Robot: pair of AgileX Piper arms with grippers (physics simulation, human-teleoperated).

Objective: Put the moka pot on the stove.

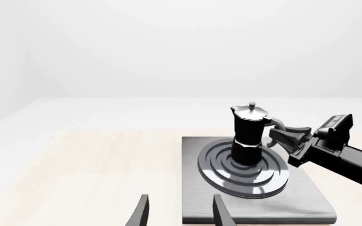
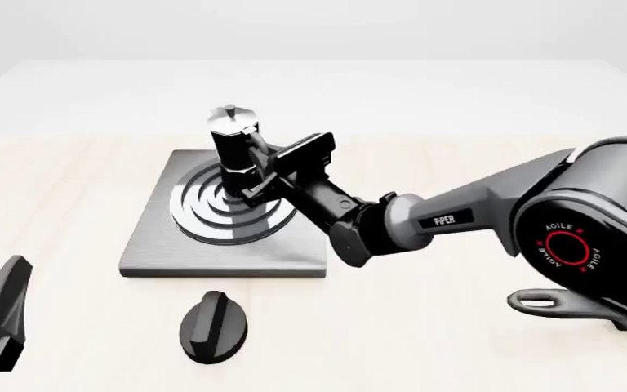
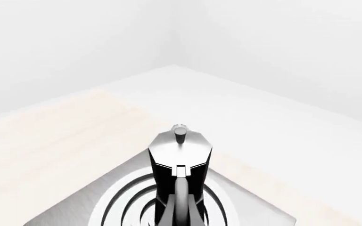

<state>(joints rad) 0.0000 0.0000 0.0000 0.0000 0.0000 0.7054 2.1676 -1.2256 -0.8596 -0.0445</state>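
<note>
A: Where does everything sit, biggest first?

B: The pale table [image 2: 488, 327], then the stove [image 2: 161, 245] left of centre, with the moka pot [image 2: 232, 143] upright on its burner rings [image 2: 210, 214].

A: And the arms?

B: The right gripper [image 2: 264, 175] is at the pot's handle, just right of it; whether it's clenched or released I can't tell. The left gripper [image 1: 177, 213] hangs near, parted, holding nothing.

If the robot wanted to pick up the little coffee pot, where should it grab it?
Probably by the curved side handle of the moka pot. The pot stands upright on the stove, with its handle pointing toward the right arm's side, so the right gripper can come in level from there. The faceted body looks wider and harder to pinch.
</note>
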